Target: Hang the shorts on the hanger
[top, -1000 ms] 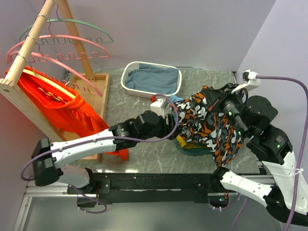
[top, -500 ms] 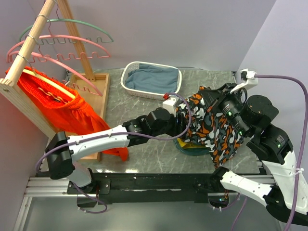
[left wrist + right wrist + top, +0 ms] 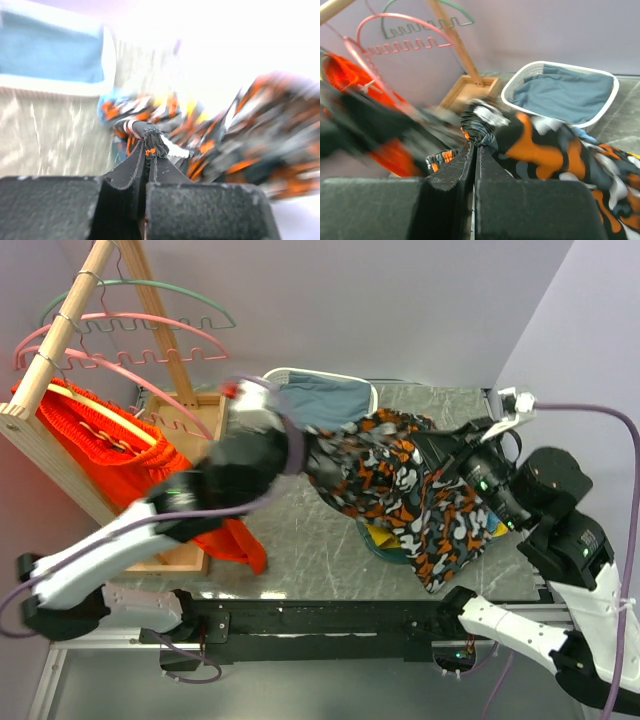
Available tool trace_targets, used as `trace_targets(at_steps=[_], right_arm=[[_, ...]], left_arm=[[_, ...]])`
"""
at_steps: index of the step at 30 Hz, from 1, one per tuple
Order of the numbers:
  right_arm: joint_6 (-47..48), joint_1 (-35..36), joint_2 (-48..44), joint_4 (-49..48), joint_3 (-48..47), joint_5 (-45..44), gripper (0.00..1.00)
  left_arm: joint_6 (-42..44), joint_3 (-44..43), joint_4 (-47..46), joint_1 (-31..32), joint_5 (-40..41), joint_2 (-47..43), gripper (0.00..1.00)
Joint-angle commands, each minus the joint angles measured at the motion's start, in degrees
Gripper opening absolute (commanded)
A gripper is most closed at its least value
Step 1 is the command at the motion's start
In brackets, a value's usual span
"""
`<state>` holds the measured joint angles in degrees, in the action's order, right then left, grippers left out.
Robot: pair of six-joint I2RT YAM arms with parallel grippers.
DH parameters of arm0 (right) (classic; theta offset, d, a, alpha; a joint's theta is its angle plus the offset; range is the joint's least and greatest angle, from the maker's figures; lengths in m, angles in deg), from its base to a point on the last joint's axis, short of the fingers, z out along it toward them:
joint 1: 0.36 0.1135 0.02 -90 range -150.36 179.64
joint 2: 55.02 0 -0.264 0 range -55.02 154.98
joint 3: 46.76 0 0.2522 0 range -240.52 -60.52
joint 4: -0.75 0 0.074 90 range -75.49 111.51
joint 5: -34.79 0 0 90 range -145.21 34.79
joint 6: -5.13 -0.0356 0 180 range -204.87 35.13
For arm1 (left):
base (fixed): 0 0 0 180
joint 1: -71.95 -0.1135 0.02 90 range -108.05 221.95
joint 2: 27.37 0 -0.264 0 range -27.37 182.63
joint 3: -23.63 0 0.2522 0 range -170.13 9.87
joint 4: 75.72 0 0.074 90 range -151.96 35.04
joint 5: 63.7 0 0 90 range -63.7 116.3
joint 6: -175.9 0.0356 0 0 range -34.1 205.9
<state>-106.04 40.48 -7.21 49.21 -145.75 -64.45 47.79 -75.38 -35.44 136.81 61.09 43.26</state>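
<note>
Top external view: a grey marble counter (image 3: 300,545), with a wooden rack (image 3: 62,332) at its far left carrying an orange garment (image 3: 110,455). The shorts (image 3: 400,485) hang in the air right of centre, stretched between both arms above a heap of other clothes. A white basket (image 3: 330,374) sits behind. The pink hanger (image 3: 150,317) hangs on the rack — well apart from the shorts. Left fingers (image 3: 142,160) are clenched on a bunched edge of the shorts; right fingers (image 3: 467,155) pinch another fold — both grasping the shorts.
</note>
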Motion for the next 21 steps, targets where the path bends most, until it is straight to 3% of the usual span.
trace_targets(at_steps=[1, 3, 6, 7, 11, 16, 21], right_arm=[[1.2, -0.2, -4.5, -4.3, 6.6, 1.2, 0.00], [-0.8, -0.3, -6.0, -5.5, 10.5, 0.3, 0.01], [-4.5, -0.3, -7.7, -6.4, 18.9, -1.1, 0.19], [-5.5, -0.3, -7.8, -6.2, 19.8, -1.7, 0.33], [-10.9, -0.2, -7.8, -4.7, 22.9, -2.1, 0.56], [-17.2, 0.6, -7.2, -6.2, 27.8, 2.1, 0.68], [-20.0, 4.5, -5.5, -2.5, 27.8, -6.1, 0.75]], left_arm=[[4.0, -12.4, 7.9, -0.3, 10.1, -3.7, 0.01], [5.6, -15.6, 9.9, -0.3, 11.4, -2.3, 0.01], [7.1, -21.3, 12.2, -0.3, 10.1, 1.3, 0.01], [7.5, -23.0, 12.2, -0.3, 9.7, 3.2, 0.01], [7.6, -25.6, 12.9, -0.3, 8.8, 7.5, 0.01], [7.4, -29.7, 13.7, -0.3, 8.2, 12.8, 0.01], [7.3, -32.9, 14.7, -0.3, 8.9, 16.6, 0.01]])
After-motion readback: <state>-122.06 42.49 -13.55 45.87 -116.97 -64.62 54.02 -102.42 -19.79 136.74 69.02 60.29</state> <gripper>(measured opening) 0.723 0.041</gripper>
